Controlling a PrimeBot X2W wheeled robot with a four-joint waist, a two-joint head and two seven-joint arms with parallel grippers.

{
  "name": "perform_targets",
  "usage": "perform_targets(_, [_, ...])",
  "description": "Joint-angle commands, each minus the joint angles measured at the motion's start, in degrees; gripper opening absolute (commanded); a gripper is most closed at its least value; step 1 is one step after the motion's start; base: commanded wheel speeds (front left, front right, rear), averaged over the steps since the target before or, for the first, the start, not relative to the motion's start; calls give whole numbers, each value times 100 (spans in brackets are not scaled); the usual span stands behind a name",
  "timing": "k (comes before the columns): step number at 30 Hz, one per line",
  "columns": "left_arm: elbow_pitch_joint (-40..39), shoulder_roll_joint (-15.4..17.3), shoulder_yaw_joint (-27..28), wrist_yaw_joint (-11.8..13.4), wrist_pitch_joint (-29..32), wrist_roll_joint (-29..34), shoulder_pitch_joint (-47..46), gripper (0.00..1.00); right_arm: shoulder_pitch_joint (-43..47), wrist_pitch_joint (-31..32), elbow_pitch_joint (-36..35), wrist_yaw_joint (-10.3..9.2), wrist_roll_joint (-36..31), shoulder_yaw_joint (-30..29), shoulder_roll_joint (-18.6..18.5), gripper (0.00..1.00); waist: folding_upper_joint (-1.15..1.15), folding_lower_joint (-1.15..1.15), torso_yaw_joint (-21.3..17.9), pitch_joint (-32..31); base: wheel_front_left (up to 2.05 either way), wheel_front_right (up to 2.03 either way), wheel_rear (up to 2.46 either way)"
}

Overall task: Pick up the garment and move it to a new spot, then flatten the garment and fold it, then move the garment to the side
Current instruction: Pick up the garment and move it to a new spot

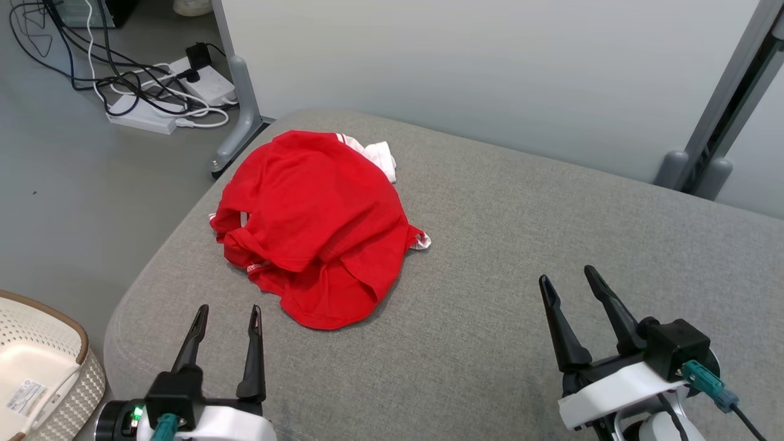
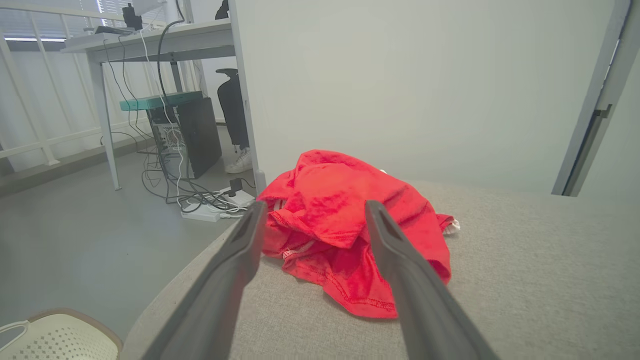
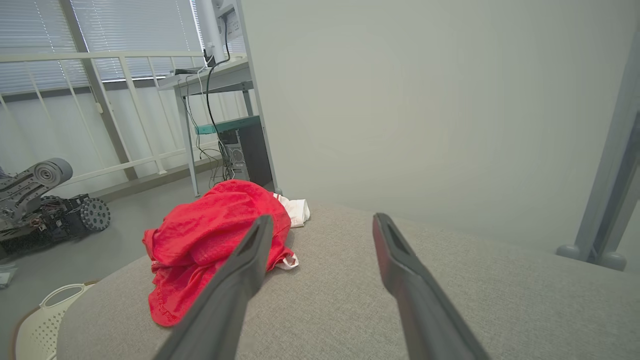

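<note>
Red garment point(image 1: 318, 233) heaped, long axis near-to-far, white end point(image 1: 380, 156) far; left gripper point(image 1: 229, 309), right gripper point(image 1: 566, 274) spread.

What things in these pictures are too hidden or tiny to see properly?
- Red garment: head view, crumpled onto itself, so its shape and sleeves are hidden.
- Its white part: head view, mostly behind the red heap.
- Basket: head view, cut off by the corner; the label inside is too small to read.

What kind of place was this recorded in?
Probably an office or robotics lab: a desk with a computer tower beneath, power strips and cables on the floor, and a partition panel behind the grey cushion holding the red garment.
</note>
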Motion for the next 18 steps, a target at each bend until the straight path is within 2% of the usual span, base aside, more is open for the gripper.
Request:
perform_targets(1, [139, 21, 38, -26, -20, -201, -92, 100, 15, -35, -38, -2, -39, -5, -28, 100, 0, 0, -48, 107, 0, 0, 0])
perform_targets(10, [429, 20, 151, -231, -15, -547, -1013, 100, -451, -34, -383, -2, -463, -16, -34, 100, 0, 0, -413, 1069, 0, 0, 0])
perform_targets(15, [870, 350, 231, -516, 48, -517, -1902, 100, -798, -27, -585, -2, -742, -52, -37, 100, 0, 0, -623, 1710, 0, 0, 0])
perform_targets(18, [1239, 521, 315, -714, 516, -708, -2559, 100, -963, -25, -698, -2, -842, -64, -54, 100, 0, 0, -739, 2041, 0, 0, 0])
